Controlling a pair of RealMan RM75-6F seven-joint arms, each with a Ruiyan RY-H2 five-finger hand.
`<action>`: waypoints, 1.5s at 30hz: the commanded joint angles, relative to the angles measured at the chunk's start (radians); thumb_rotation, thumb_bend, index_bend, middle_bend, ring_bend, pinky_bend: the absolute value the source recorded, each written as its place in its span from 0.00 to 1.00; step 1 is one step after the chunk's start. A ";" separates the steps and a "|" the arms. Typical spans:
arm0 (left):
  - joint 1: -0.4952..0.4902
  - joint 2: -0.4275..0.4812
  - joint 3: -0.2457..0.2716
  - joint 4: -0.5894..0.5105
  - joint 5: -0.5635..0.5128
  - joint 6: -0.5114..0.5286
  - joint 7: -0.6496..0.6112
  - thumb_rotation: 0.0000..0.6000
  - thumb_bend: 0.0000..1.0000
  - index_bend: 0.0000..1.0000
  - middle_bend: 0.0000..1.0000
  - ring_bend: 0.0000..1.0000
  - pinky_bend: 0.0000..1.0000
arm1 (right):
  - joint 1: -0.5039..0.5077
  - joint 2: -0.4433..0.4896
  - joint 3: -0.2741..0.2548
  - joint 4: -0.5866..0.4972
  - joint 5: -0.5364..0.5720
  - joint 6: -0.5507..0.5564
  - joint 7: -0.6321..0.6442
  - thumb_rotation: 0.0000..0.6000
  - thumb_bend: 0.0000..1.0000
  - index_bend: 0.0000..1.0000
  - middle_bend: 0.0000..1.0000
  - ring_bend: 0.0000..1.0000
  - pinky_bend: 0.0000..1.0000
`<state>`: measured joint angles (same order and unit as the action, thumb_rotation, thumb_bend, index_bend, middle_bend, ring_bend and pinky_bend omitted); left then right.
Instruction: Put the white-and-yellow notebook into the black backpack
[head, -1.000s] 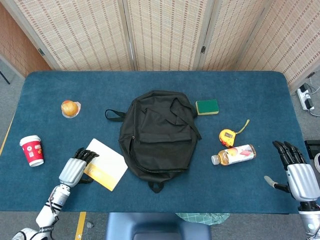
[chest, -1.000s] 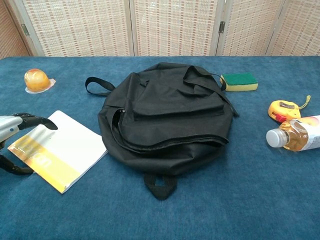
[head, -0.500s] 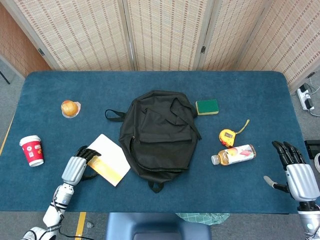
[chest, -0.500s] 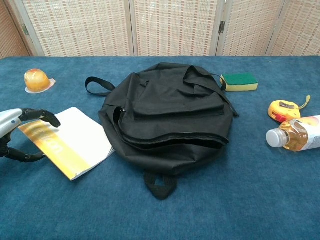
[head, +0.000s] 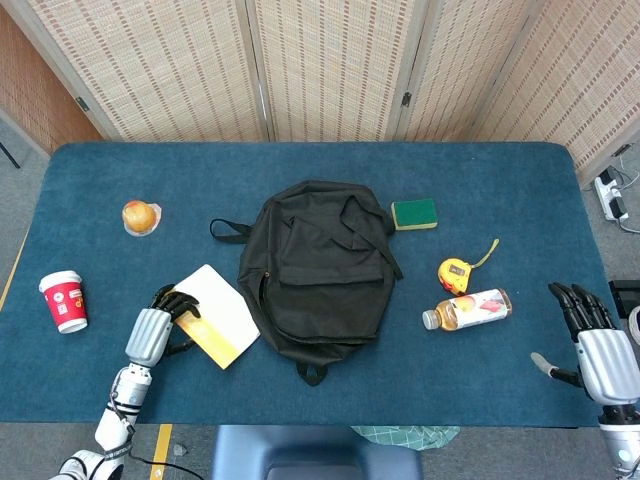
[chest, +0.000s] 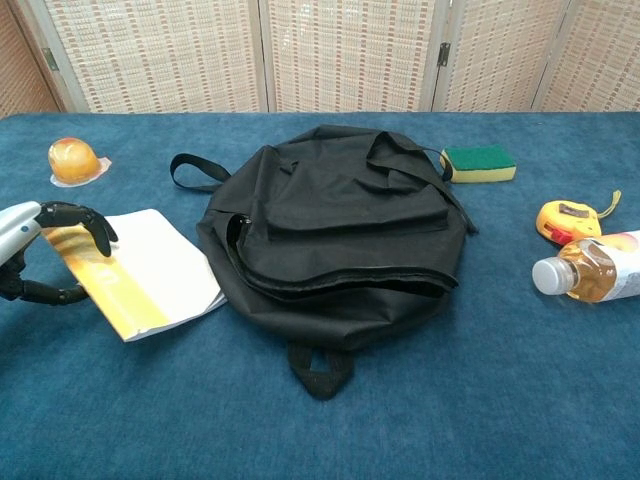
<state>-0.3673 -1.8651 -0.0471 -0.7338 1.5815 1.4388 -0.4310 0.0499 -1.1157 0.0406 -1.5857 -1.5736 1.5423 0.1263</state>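
Blue table (head: 480, 390) below us, our left hand (head: 158, 325) grips the white-and-yellow notebook (chest: 140, 270) by its yellow edge, just beside the black backpack (head: 315, 270), while our right hand (head: 590, 335) rests empty, fingers apart.

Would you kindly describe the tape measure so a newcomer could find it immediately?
Start at the black backpack mid-table and look toward the table's right side. Past the green sponge, just above the lying bottle, sits the tape measure: small, round, yellow, with a yellow strap trailing off, unlike anything nearby.
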 joint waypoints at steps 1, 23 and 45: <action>0.005 -0.011 0.002 0.017 0.001 0.015 -0.011 1.00 0.36 0.58 0.42 0.30 0.18 | -0.001 -0.001 0.000 0.003 0.000 0.000 0.003 1.00 0.10 0.09 0.13 0.07 0.10; 0.045 -0.022 0.024 0.104 0.039 0.172 0.016 1.00 0.47 0.72 0.51 0.37 0.20 | 0.012 0.000 -0.010 -0.010 -0.027 -0.017 -0.023 1.00 0.10 0.09 0.13 0.07 0.10; 0.051 0.130 0.005 -0.096 0.127 0.433 0.173 1.00 0.47 0.73 0.54 0.40 0.21 | 0.329 -0.232 0.038 -0.122 0.017 -0.476 -0.196 1.00 0.22 0.22 0.19 0.13 0.10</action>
<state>-0.3171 -1.7454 -0.0429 -0.8174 1.7017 1.8648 -0.2681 0.3362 -1.3034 0.0566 -1.7066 -1.5901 1.1141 -0.0466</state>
